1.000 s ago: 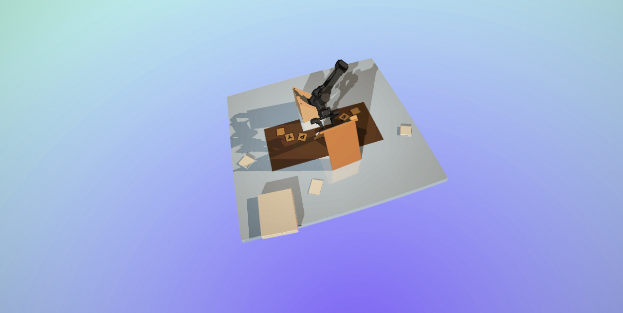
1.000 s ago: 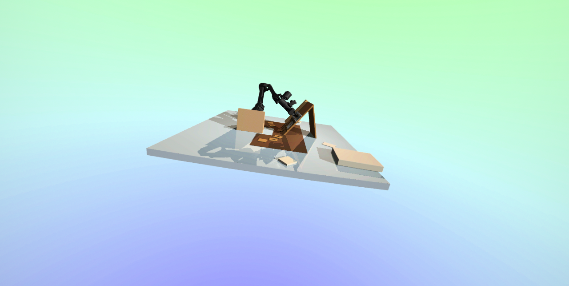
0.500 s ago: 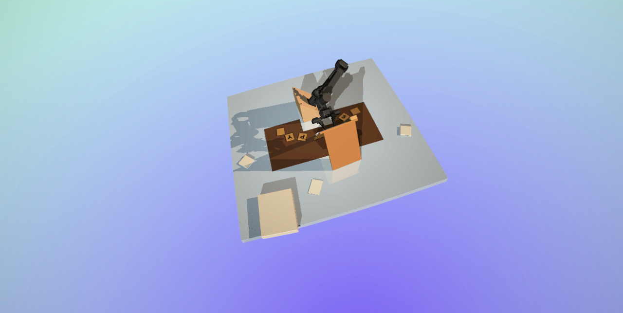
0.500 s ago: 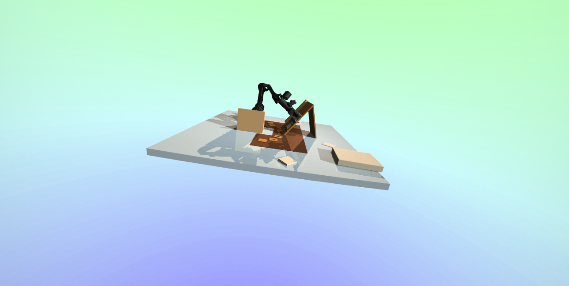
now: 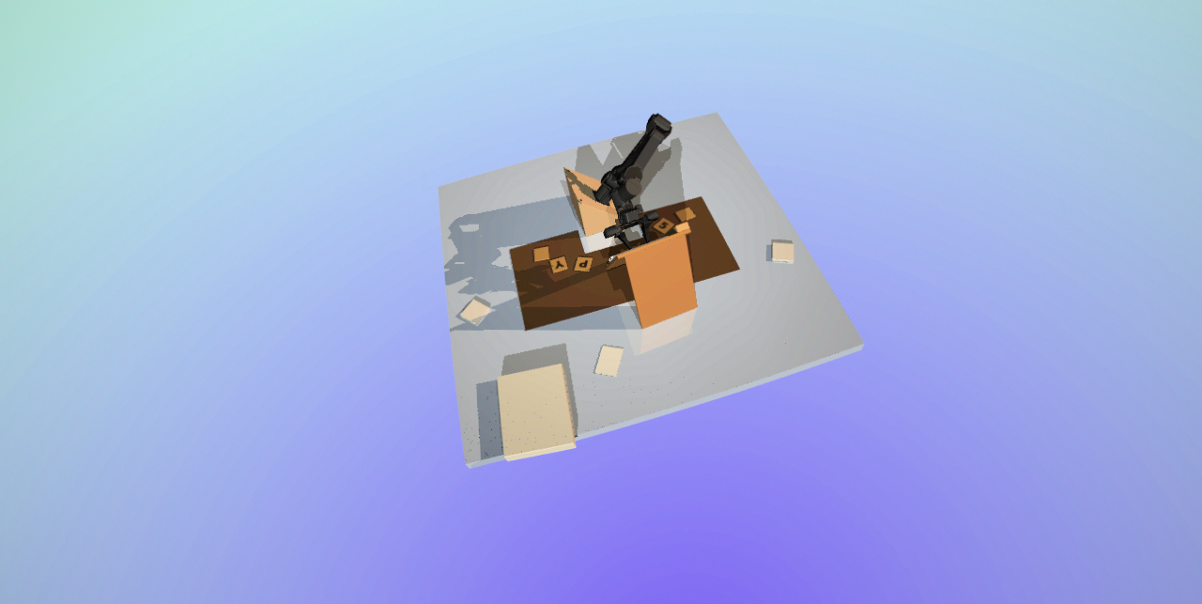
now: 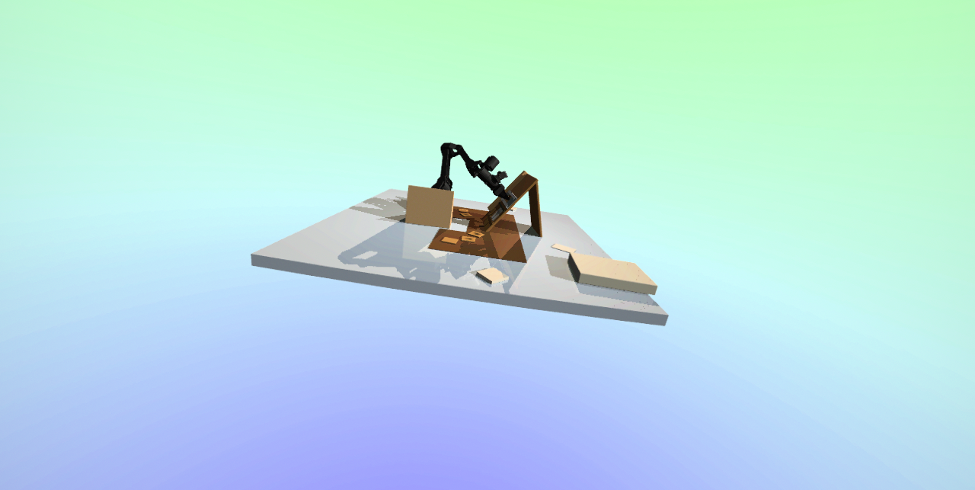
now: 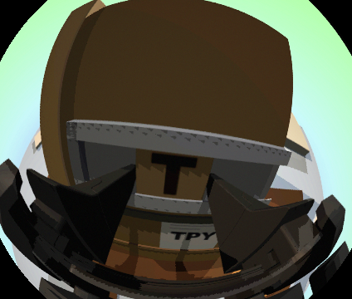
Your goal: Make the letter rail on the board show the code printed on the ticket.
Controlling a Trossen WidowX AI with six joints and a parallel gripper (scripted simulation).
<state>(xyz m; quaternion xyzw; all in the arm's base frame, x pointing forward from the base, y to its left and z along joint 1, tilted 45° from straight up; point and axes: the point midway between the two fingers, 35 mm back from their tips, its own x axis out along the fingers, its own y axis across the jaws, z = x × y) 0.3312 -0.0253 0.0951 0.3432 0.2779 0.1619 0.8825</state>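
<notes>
My gripper (image 5: 636,242) (image 6: 508,200) (image 7: 172,174) is shut on the T tile (image 7: 151,178), with one finger at each side. The tile stands upright-reading between the grey bars of the letter rail (image 7: 176,132) on the sloping board (image 7: 176,75) (image 5: 659,281). Grey rail shows on both sides of the tile; no other tile shows in it. The ticket (image 7: 166,232) below the rail reads TPY; a finger partly covers its right side. The P tile (image 5: 583,264) (image 6: 475,234) and the Y tile (image 5: 560,265) (image 6: 468,238) lie off the board, on the brown mat (image 5: 714,251).
An S tile (image 5: 663,225) and a plainer tile (image 5: 685,213) lie beyond the gripper; another plain tile (image 5: 541,253) lies beside Y. An upright panel (image 5: 588,201) (image 6: 429,206) stands near the arm. A large cream block (image 5: 536,407) (image 6: 613,272) and several small cream blocks are near the counter's edges.
</notes>
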